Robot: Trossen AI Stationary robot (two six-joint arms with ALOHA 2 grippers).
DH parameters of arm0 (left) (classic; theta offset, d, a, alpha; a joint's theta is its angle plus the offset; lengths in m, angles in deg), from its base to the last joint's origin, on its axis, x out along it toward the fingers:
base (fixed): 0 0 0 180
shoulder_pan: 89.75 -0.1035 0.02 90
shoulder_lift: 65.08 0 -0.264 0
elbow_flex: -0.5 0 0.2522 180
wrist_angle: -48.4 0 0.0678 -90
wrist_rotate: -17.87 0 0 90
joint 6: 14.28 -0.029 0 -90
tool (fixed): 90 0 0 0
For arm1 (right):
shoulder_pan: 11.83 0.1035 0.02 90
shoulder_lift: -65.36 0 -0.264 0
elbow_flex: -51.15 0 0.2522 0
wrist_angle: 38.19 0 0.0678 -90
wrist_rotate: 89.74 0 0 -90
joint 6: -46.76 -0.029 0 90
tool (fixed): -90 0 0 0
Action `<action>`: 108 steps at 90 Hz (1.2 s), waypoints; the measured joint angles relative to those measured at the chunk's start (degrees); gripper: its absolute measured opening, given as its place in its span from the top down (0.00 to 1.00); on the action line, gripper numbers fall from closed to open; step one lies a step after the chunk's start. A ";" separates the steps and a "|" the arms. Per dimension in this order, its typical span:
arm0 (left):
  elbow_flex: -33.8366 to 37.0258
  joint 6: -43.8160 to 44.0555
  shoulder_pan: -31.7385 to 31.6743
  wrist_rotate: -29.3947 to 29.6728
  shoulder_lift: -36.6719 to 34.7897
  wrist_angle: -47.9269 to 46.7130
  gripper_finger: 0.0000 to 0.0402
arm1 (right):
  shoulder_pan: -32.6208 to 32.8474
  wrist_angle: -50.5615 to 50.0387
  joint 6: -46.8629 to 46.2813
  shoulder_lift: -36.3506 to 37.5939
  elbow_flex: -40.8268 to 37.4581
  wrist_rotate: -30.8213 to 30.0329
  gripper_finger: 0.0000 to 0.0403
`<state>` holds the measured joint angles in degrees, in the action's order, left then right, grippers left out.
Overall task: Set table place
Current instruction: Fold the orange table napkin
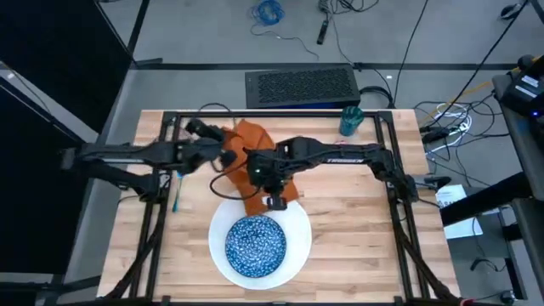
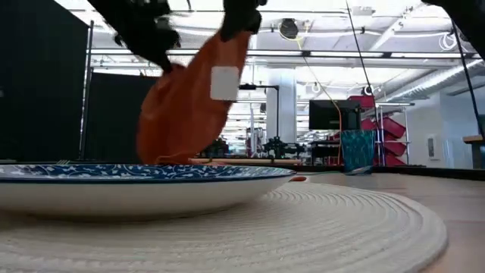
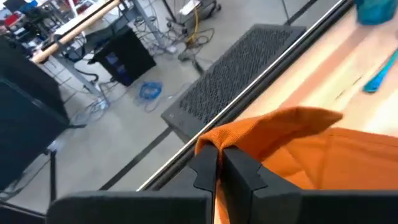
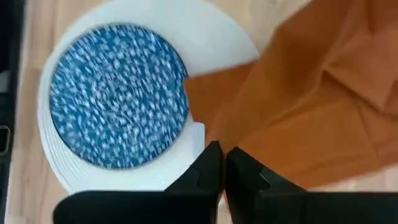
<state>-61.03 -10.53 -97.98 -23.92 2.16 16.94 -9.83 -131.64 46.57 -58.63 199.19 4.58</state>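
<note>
**Both grippers pinching the orange napkin above the table**

High view: I am seeing the left gripper [image 1: 228, 158] and the right gripper [image 1: 274, 202] both reaching into the middle of the butcher-block table [image 1: 357, 229], each meeting the orange cloth napkin [image 1: 253, 136]. The cloth is draping in soft folds from behind the arms toward the white round placemat [image 1: 297, 223], which is carrying the blue speckled plate [image 1: 255, 244] near the front edge. A light-blue piece of cutlery [image 1: 177, 192] is lying by the left rail, and the teal cup [image 1: 351, 120] is standing at the back edge. The right half of the tabletop is lying open.

Low view: the napkin [image 2: 189, 98] is hanging off the wood, bunched into a rounded sag, with a small white tag showing. The plate's patterned rim [image 2: 144, 173] is filling the foreground on the ribbed placemat [image 2: 318, 227]; the cup [image 2: 357, 152] is standing well apart.

Left wrist view: the dark fingers [image 3: 205, 169] are sitting nearly closed, pinching a folded corner of the napkin [image 3: 311, 149]. The cutlery [image 3: 380, 76] is lying on the wood beyond.

Right wrist view: the fingers [image 4: 208, 168] are closing tight on the napkin's edge [image 4: 298, 106], just beside the placemat [image 4: 211, 43] and the plate [image 4: 118, 93].
</note>
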 joint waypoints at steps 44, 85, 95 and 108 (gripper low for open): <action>1.31 -10.45 -19.02 -14.86 6.81 17.52 1.00 | -5.29 -10.04 0.41 0.05 -6.39 4.92 1.00; 0.74 -13.93 -25.58 -31.91 21.01 31.12 1.00 | -11.07 12.84 -6.72 17.34 -42.14 12.81 1.00; 0.70 -13.09 -24.94 -32.82 24.60 34.40 1.00 | -11.49 20.86 -9.32 21.33 -49.74 15.33 1.00; 0.72 -13.07 -24.43 -32.29 27.01 35.84 1.00 | -11.49 24.85 -9.65 22.21 -52.72 15.68 1.00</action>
<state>-60.31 -23.60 -122.41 -56.21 29.16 52.78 -21.32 -106.79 36.92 -36.42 146.47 20.27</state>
